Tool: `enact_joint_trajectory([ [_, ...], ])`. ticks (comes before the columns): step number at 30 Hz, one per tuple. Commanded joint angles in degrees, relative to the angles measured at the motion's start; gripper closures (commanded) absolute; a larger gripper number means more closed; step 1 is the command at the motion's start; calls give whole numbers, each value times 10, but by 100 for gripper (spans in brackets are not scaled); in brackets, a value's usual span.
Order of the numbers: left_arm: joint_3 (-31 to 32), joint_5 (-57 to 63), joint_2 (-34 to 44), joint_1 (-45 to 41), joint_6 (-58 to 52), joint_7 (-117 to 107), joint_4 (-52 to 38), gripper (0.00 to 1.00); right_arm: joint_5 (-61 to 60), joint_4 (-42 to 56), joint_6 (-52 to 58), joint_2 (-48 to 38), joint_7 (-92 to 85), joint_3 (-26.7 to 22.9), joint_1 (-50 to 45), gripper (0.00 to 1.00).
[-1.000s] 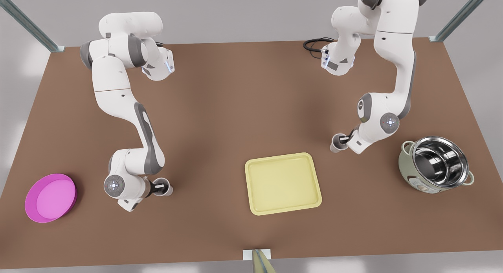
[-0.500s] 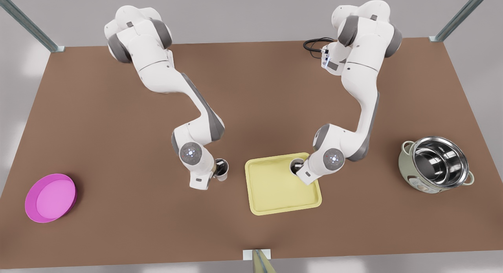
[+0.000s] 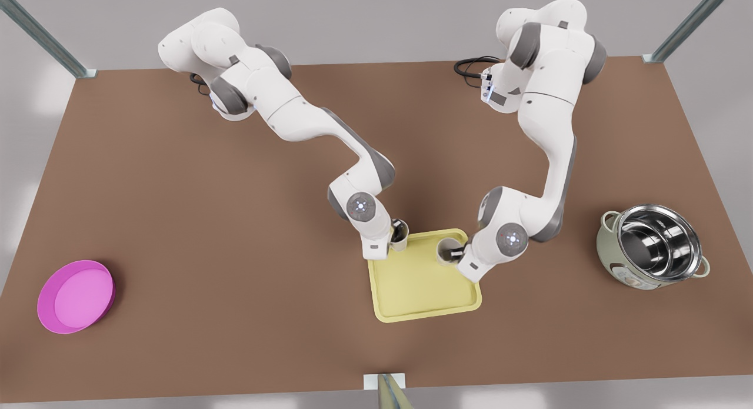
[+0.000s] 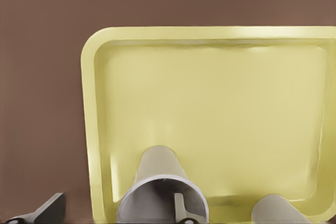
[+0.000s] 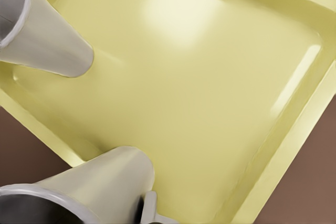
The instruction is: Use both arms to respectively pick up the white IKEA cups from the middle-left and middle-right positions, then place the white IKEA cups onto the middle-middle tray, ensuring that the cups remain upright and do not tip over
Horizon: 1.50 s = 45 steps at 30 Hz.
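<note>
Cups first: from my remote seat I see both white cups over the far end of the pale yellow tray point(image 3: 423, 279), one at each pincer. On the front view's left, the left gripper point(image 3: 393, 235) has its cup point(image 3: 400, 234) at the tray's far corner; on the front view's right, the right gripper point(image 3: 454, 254) has the other cup point(image 3: 447, 250) just inside the opposite far corner. That overhead picture hides the fingers behind the wrists, so I turn to the wrist cameras. In the left wrist view, the left gripper's cup point(image 4: 161, 184) stands upright directly beneath the camera, one finger reaching down inside its dark mouth and the other finger well clear of the wall, so the fingers are open across the rim; the neighbouring cup point(image 4: 278, 209) peeks in beside it, and the tray rim point(image 4: 90, 129) runs close by. In the right wrist view, the right gripper's cup point(image 5: 89, 190) sits right under the wrist with a pale finger point(image 5: 149, 208) pressed against its outer wall, gripping it, while the left arm's cup point(image 5: 39, 32) stands well apart over the tray floor. Whether either base touches the tray I cannot tell. Off to the sides I see a magenta bowl point(image 3: 75, 296) and a steel pot point(image 3: 653, 246), both far from either pincer on the brown table point(image 3: 235, 315).
</note>
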<state>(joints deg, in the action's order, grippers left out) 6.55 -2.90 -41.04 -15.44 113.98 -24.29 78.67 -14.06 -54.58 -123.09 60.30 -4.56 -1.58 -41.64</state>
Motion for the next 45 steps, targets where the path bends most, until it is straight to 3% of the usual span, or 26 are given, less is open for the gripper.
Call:
enact_joint_trajectory([
  [1, 0, 4, 23, 5, -67, -53, -1, 0, 0, 1, -9, 0, 60, 0, 1, 78],
  [5, 0, 7, 169, 81, -284, 31, -18, 0, -10, 1, -10, -1, 56, -1, 4, 78],
  [13, 0, 34, 160, 83, -305, 32, -32, 0, -24, 1, -7, -1, 49, 0, 19, 73],
  [14, 0, 34, 160, 83, -306, 56, -28, 0, -25, 1, -5, -1, 51, 0, 19, 61],
  [15, 0, 33, 160, 94, -306, 72, -24, 0, -26, 1, -2, -1, 51, 0, 20, 0],
  [24, 0, 34, 156, 93, -304, 72, -24, 0, -36, -2, 5, -13, 51, 0, 23, 0],
  [28, 0, 34, 154, 94, -301, 72, -23, 0, -41, -33, 73, -89, 49, 0, 42, 0],
  [30, 0, 34, 154, 94, -302, 72, -23, 0, -32, -44, 188, -139, 55, -7, 56, 0],
  [32, 0, 35, 154, 94, -302, 72, -16, 0, 72, -45, 359, -169, 61, -45, 91, 0],
  [33, 0, 35, 155, 94, -302, 72, -15, 0, 133, -45, 408, -177, 61, -90, 93, 0],
  [34, 0, 35, 155, 94, -302, 72, -15, 0, 135, -41, 411, -184, 53, -147, 93, 0],
  [35, 0, 40, 158, 94, -304, 72, -15, 0, 133, -43, 422, -202, 49, -156, 105, 0],
  [37, 2, 60, 208, 94, -334, 71, -15, 0, 159, -90, 454, -294, 64, -144, 153, 0],
  [38, 2, 65, 234, 95, -344, 71, -15, 0, 159, -141, 451, -371, 69, -91, 205, 0],
  [45, 2, 70, 243, 94, -351, 71, -15, 0, 193, -266, 442, -520, 57, -54, 269, 0],
])
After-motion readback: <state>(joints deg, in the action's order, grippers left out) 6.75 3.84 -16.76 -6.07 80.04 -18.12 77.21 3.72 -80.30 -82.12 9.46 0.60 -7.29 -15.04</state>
